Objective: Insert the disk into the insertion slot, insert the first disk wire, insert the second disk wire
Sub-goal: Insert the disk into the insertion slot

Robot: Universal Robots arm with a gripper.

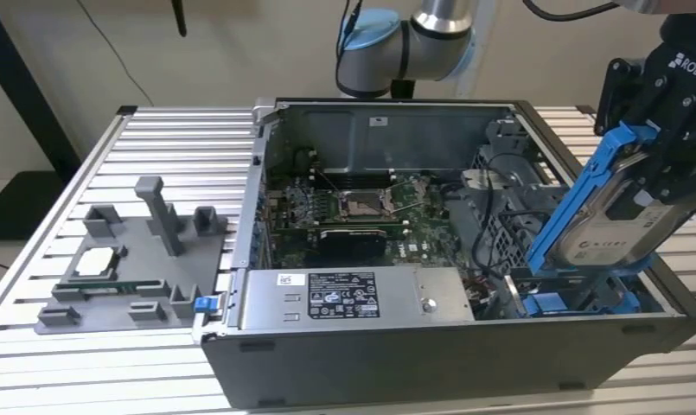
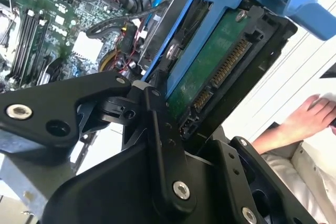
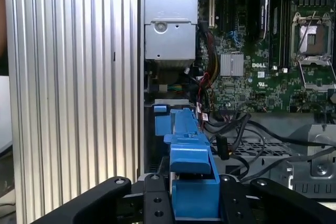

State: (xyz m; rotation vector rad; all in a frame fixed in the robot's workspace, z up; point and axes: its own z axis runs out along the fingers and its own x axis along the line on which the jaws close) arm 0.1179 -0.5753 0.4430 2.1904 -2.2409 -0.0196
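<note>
The disk point(image 1: 610, 232), silver-grey with a white label in a bright blue carrier frame point(image 1: 578, 194), hangs tilted above the right end of the open computer case. My black gripper point(image 1: 657, 169) is shut on it from the upper right. Its lower end is just above the insertion slot point(image 1: 569, 300), a bay of the grey perforated drive cage point(image 1: 503, 232) with blue fittings. The second wrist view shows the disk's green circuit board and connectors point(image 2: 212, 72) between my fingers point(image 2: 163, 145). In the first wrist view the blue carrier point(image 3: 189, 153) sits in my gripper point(image 3: 191, 200) over the cage point(image 3: 273, 153). Loose black wires point(image 3: 231, 129) lie beside the cage.
Inside the case lie the motherboard point(image 1: 348, 207) and a silver labelled power-supply box point(image 1: 348, 296). A grey fixture point(image 1: 129, 268) with small parts stands on the slatted table point(image 1: 151, 147) at the exterior view's left. A person's hand point(image 2: 310, 119) rests beyond the case.
</note>
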